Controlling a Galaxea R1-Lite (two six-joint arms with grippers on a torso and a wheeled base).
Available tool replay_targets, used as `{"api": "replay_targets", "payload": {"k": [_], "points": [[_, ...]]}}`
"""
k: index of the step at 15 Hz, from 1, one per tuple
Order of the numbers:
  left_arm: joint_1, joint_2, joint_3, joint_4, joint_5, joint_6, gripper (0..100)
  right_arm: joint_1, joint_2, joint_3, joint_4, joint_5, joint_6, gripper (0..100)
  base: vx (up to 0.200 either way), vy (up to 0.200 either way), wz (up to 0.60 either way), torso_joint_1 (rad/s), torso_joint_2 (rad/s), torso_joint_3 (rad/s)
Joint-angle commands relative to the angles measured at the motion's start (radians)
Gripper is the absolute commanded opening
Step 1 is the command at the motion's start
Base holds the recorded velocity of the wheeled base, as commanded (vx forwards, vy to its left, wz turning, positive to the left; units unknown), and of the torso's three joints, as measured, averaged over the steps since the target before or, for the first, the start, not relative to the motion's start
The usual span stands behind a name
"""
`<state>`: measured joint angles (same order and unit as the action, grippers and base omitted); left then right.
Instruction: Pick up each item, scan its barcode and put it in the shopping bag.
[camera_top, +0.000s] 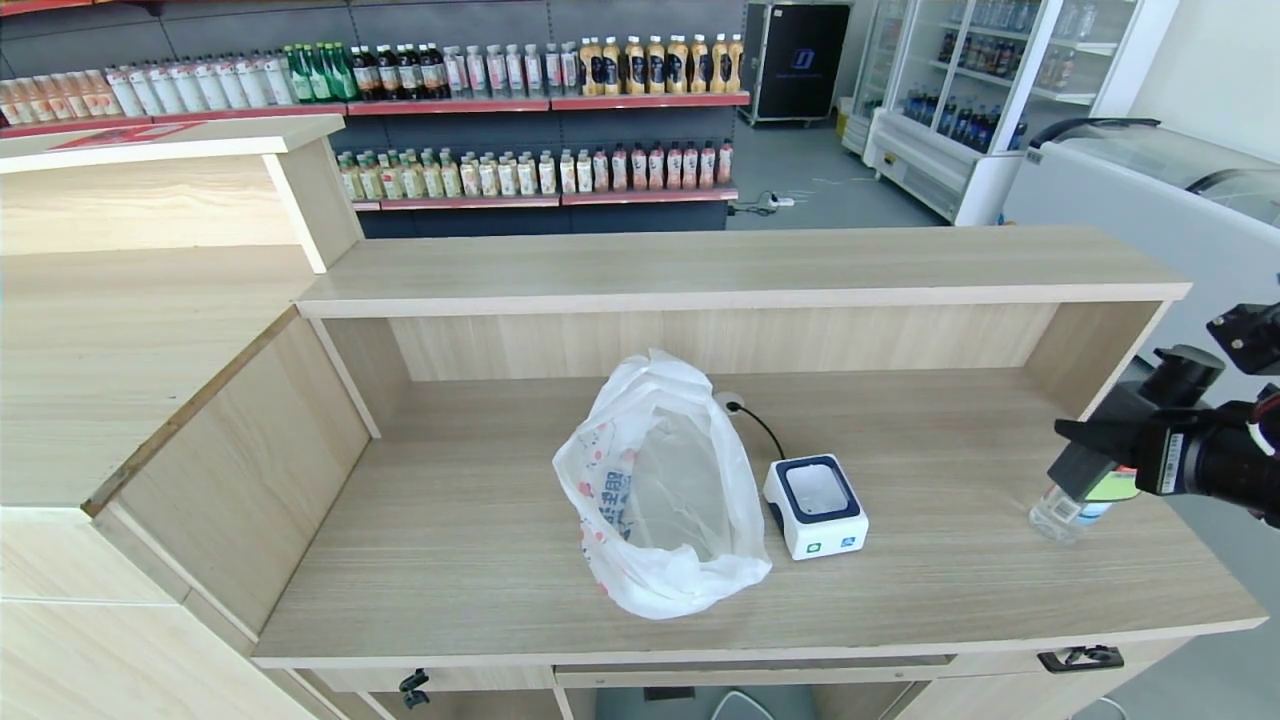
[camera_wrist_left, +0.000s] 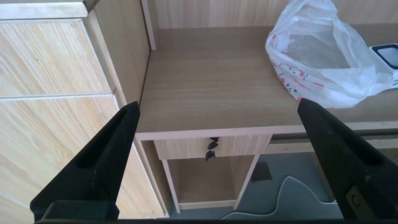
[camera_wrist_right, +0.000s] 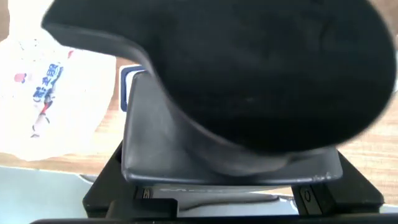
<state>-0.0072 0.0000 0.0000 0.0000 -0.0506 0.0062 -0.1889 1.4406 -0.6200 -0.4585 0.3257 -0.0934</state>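
Observation:
A white plastic shopping bag (camera_top: 660, 490) stands open in the middle of the wooden counter (camera_top: 480, 570). Just to its right sits a white barcode scanner (camera_top: 815, 505) with a dark-framed window facing up. At the counter's right end, my right gripper (camera_top: 1095, 462) is shut on a dark box-like thing with a round black part, tilted and well above the counter top. The bag (camera_wrist_right: 43, 106) and a corner of the scanner (camera_wrist_right: 127, 84) show behind that gripper's dark fingers. My left gripper (camera_wrist_left: 217, 109) is open and holds nothing, low and off the counter's front left corner, with the bag (camera_wrist_left: 323, 53) beyond it.
A raised ledge (camera_top: 740, 265) and side walls box in the counter at the back, left and right. The scanner's black cable (camera_top: 762, 427) runs to the back wall. A drawer with a key (camera_wrist_left: 211, 148) sits under the counter front. Shelves of drinks stand far behind.

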Motion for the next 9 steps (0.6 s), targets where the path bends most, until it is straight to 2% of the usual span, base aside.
{"api": "replay_targets", "payload": {"k": [1, 4, 8, 9], "points": [[0.0, 0.0, 0.0, 0.0, 0.0, 0.0, 100, 0.005, -0.008, -0.063, 0.057, -0.004, -0.002, 0, 0.0, 0.0, 0.6, -0.012, 0.01, 0.002], [0.0, 0.002, 0.0, 0.0, 0.0, 0.0, 100, 0.006, -0.002, -0.069, 0.09, -0.001, 0.001, 0, 0.0, 0.0, 0.6, 0.007, 0.01, 0.002], [0.0, 0.0, 0.0, 0.0, 0.0, 0.0, 100, 0.002, 0.06, -0.078, 0.149, 0.012, 0.058, 0, 0.0, 0.0, 0.0, 0.0, 0.0, 0.0], [0.001, 0.002, 0.0, 0.0, 0.0, 0.0, 100, 0.002, 0.106, -0.121, 0.176, 0.015, 0.075, 0, 0.0, 0.0, 0.0, 0.0, 0.0, 0.0]]}}
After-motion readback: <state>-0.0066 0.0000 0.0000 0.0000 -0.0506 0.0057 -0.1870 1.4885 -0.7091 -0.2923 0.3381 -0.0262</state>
